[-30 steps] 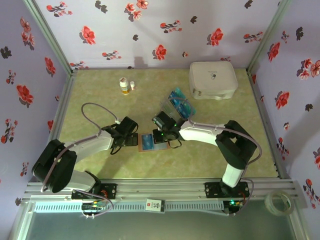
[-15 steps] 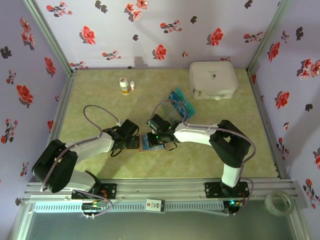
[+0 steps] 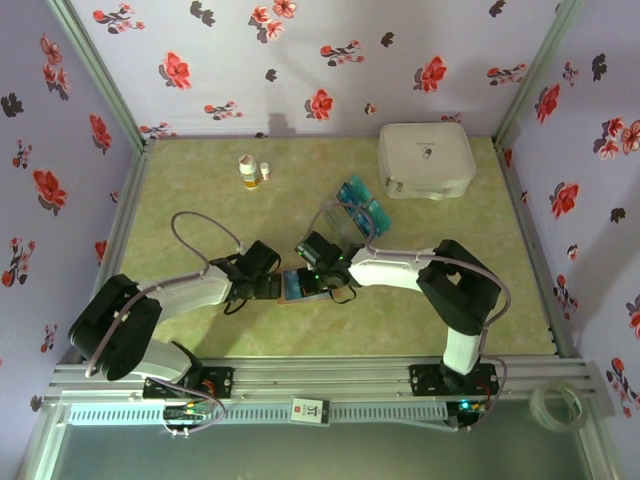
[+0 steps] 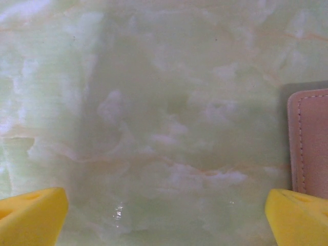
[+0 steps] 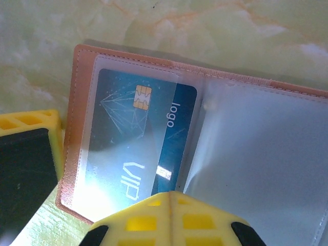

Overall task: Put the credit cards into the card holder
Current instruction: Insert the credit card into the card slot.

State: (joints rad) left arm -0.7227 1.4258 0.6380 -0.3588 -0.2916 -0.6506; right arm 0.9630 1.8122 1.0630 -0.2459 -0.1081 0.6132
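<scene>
1. card holder (image 3: 285, 298): pinkish-brown with a stitched rim and clear plastic sleeves inside (image 5: 256, 143); lies open and flat on the table, well to the near-left of the white case (image 3: 426, 160); one stitched brown edge shows in the left wrist view (image 4: 310, 143)
2. inserted credit card (image 5: 148, 128): blue, gold chip, "logo" and "VIP" print; sits under the clear plastic of the sleeve at the left of the right wrist view
3. loose credit cards (image 3: 360, 204): blue-teal, overlapping, set diagonally; just near-left of the white case, between it and the holder; count unclear
</scene>
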